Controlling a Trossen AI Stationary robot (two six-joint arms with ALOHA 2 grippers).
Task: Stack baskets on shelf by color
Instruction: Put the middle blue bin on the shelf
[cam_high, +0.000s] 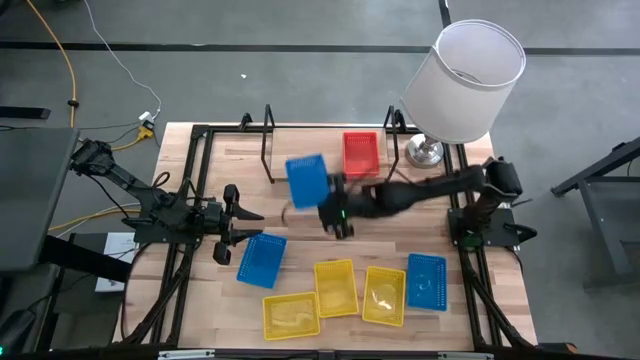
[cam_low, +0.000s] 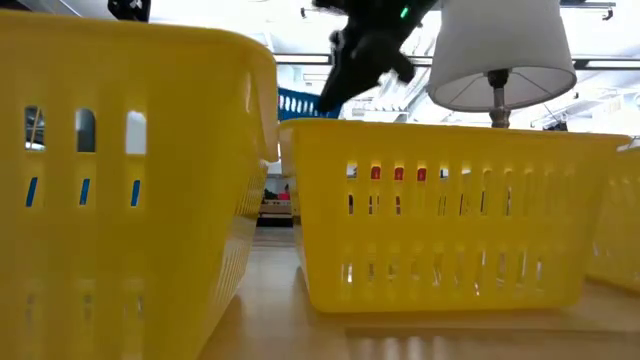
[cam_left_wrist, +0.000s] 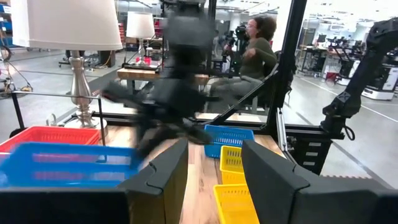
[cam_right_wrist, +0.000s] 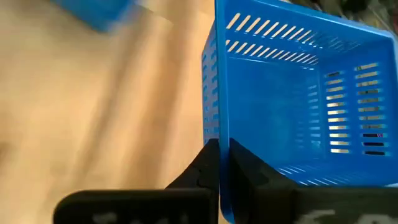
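Behind the bench (cam_high: 200, 290) I'm seeing a workshop with a seated person (cam_left_wrist: 255, 50) and a white-shaded lamp (cam_high: 465, 80) standing at the far right corner. I'm holding the right tool (cam_right_wrist: 222, 155) pinched shut on the wall of a blue basket (cam_high: 307, 180), which is hanging in the air just in front of the shelf (cam_high: 270, 150). A red basket (cam_high: 361, 154) is sitting on the shelf. I'm keeping the left tool (cam_high: 235, 222) parted and empty, just beside another blue basket (cam_high: 262, 259) on the bench. Three yellow baskets (cam_high: 336, 287) and a third blue one (cam_high: 427, 280) are lying along the near edge.
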